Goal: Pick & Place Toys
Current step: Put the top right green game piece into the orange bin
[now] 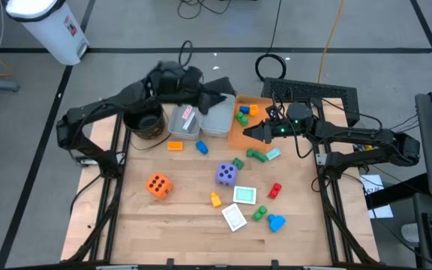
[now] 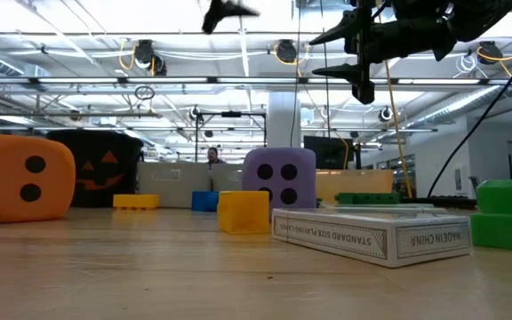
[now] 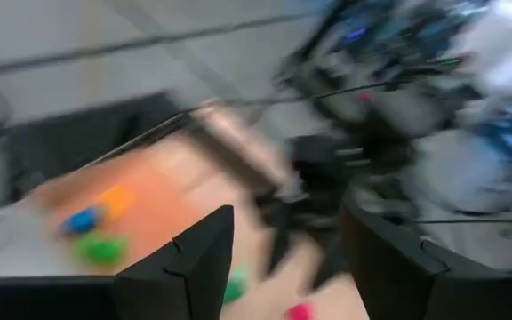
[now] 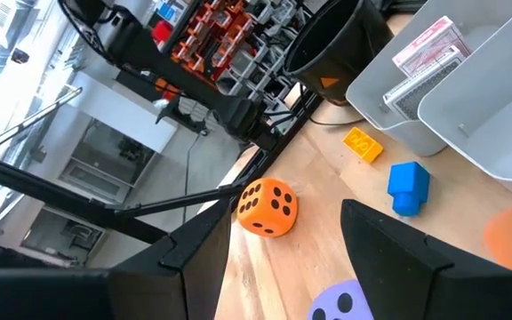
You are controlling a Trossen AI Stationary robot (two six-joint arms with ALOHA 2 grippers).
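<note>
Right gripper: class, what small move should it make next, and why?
Probably lower the right gripper toward the green block close beside it. Its fingers stand apart and hold nothing, it hangs above the table by the orange bin, and many toys lie loose. The left gripper is moving over the grey bins.

One camera looks straight down on the whole worktop (image 1: 171, 225); another sits at its surface, looking level into the room. Both show the orange die (image 1: 158, 185), as does the right wrist camera; the left wrist camera, blurred, seemingly faces the orange bin (image 3: 167, 200).
</note>
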